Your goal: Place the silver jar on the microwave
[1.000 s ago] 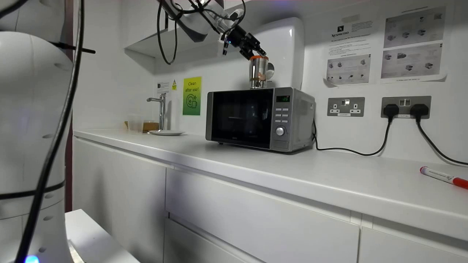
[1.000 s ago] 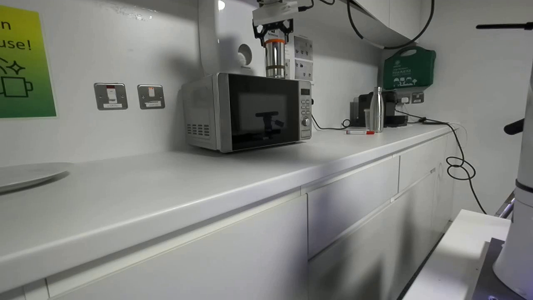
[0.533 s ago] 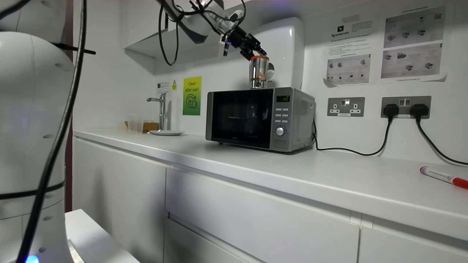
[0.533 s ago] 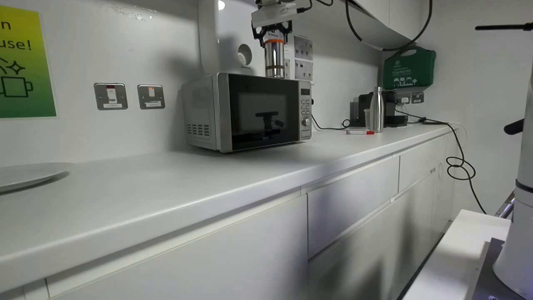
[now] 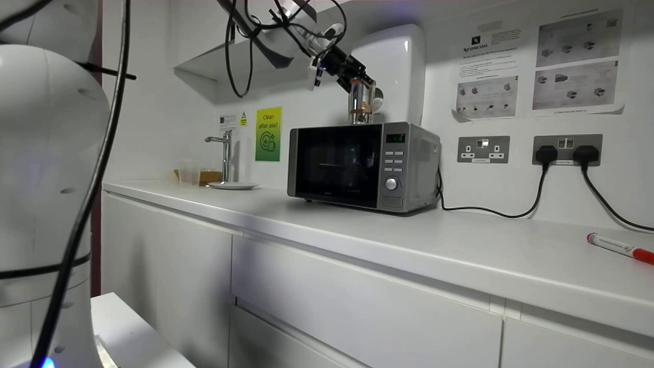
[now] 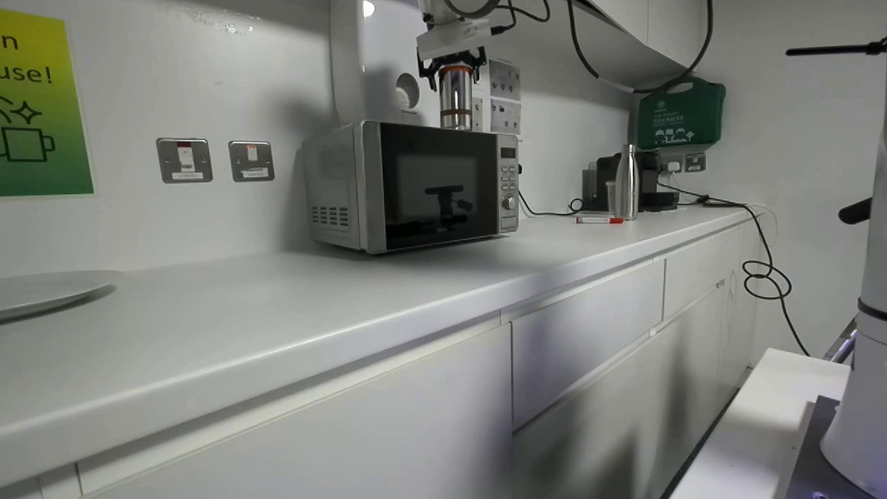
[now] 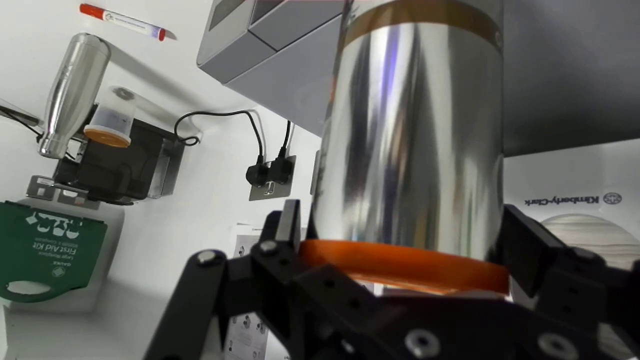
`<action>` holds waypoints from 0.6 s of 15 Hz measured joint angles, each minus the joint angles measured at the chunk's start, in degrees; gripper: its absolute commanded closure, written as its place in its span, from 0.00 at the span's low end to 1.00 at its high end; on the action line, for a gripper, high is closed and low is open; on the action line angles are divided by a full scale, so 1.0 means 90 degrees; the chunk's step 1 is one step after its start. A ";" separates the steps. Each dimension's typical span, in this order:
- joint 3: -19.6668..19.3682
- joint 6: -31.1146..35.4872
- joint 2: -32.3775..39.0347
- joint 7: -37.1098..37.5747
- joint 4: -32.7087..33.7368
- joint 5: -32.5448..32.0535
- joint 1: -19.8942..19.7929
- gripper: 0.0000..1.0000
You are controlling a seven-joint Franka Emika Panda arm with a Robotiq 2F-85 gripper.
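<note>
The silver jar [image 5: 361,105] is a shiny metal cylinder with an orange top and a brown band near its base. It stands upright on top of the microwave [image 5: 338,164], a silver-grey box with a dark glass door; both also show in an exterior view, the jar [image 6: 456,97] and the microwave [image 6: 436,187]. My gripper [image 5: 360,83] is over the jar's top, one finger on each side [image 6: 454,77]. In the wrist view the open fingers [image 7: 404,225] straddle the jar [image 7: 412,140] at its orange rim. A gap shows beside the left finger; contact on the right cannot be told.
A white wall box [image 5: 391,61] is close behind the jar, and a wall cabinet [image 5: 245,56] hangs above. A red marker [image 6: 599,220], steel bottle [image 6: 628,184] and coffee machine [image 6: 606,181] are further along the counter. A plate [image 5: 232,185] is by the tap [image 5: 226,153].
My gripper has moved down a little, so its fingers now reach beside the jar's orange rim instead of sitting above it. The jar and microwave have not moved.
</note>
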 measured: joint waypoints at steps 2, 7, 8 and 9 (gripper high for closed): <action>-0.0018 0.0000 0.0012 0.0000 0.0000 0.0000 0.0002 0.00; -0.0019 -0.0055 -0.0019 -0.0418 0.0008 0.0602 0.0043 0.00; -0.0020 -0.0071 -0.0036 -0.0500 0.0012 0.0690 0.0070 0.00; -0.0019 -0.0091 -0.0053 -0.0563 0.0016 0.0744 0.0100 0.00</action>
